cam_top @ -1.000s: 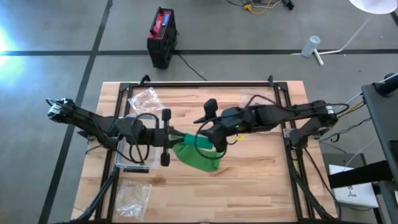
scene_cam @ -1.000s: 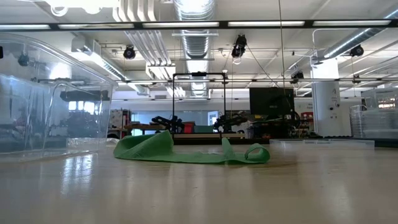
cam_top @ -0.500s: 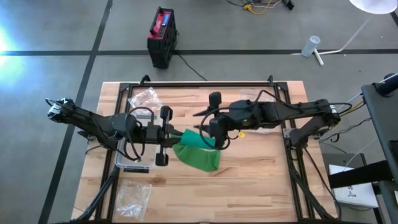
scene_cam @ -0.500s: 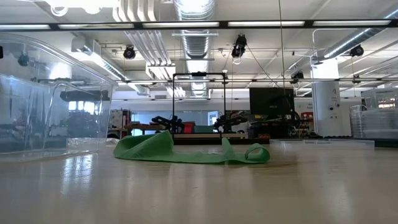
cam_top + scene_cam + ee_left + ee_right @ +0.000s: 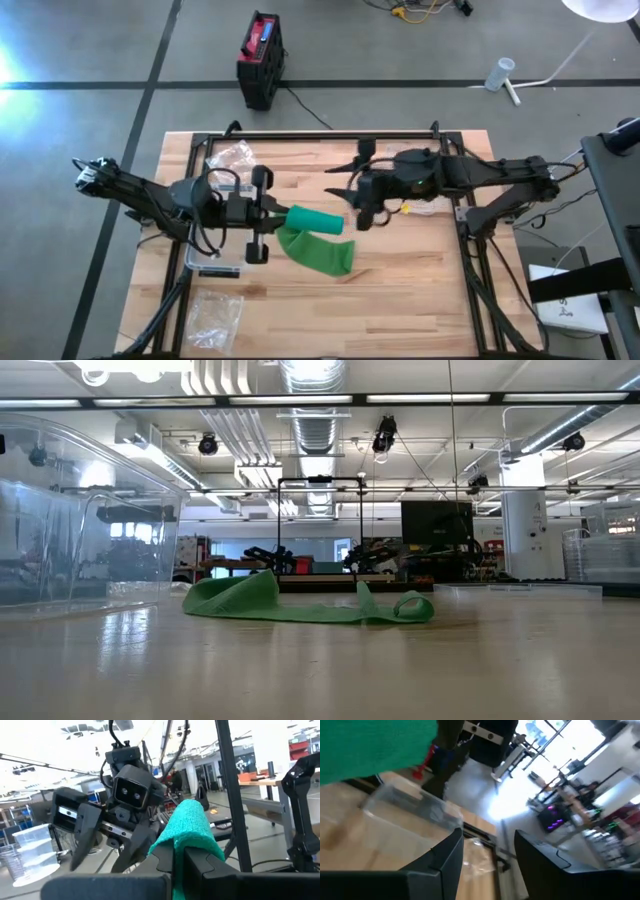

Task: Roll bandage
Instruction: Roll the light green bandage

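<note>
While clamped on the rolled end of the green bandage, left gripper near the middle of the wooden table, jaws closed tight on the cloth. Roll jutting out level from those fingers toward the right arm, separate green strip spread on the boards below. In the left wrist view, same roll pinched between the dark fingers, ribbed and fuzzy in weave. Right gripper just beside the free end of the roll, not touching, jaws parted and nothing in them. Seen level across the table, separate strip flat with a small curl at one end. Probably light, soft and stretchy: likely to sag, slacken and unwind if left unsupported, unlikely to break. Best taken across the firm rolled part, or at its loose edge with slight tension so each wrap lies snug. Clear plastic tub under the left arm, out of the way.
</note>
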`<action>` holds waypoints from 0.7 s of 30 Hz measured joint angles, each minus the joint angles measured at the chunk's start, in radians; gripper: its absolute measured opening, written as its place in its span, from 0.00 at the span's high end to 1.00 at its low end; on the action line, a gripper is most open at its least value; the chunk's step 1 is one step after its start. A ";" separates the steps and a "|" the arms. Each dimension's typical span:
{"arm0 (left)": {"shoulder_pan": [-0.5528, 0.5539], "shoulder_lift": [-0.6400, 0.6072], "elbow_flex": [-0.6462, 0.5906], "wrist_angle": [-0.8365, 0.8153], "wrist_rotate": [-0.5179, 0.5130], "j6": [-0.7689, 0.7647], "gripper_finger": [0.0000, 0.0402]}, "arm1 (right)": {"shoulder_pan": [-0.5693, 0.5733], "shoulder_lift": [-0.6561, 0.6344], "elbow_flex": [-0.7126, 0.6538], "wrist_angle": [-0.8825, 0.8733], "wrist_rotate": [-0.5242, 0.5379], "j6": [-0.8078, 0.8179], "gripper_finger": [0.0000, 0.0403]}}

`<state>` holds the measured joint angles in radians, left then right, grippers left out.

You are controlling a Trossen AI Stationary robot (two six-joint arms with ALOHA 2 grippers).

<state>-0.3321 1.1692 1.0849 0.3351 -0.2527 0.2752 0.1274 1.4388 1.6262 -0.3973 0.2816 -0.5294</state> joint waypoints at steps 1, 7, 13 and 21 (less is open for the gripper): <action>0.000 -0.003 -0.001 0.001 -0.002 0.001 1.00 | -0.010 -0.015 -0.032 0.022 -0.022 0.032 0.59; 0.008 -0.030 -0.032 0.023 -0.093 0.008 1.00 | -0.055 -0.063 -0.345 0.342 -0.097 0.209 0.61; 0.046 -0.033 -0.124 0.171 -0.157 -0.002 1.00 | -0.063 -0.042 -0.610 0.775 -0.099 0.309 0.57; 0.096 -0.059 -0.321 0.523 -0.157 -0.008 1.00 | -0.065 0.072 -0.866 1.594 -0.099 0.364 0.54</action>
<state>-0.2363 1.1104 0.7637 0.8583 -0.4095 0.2677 0.0620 1.5113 0.7607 1.1969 0.1827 -0.1656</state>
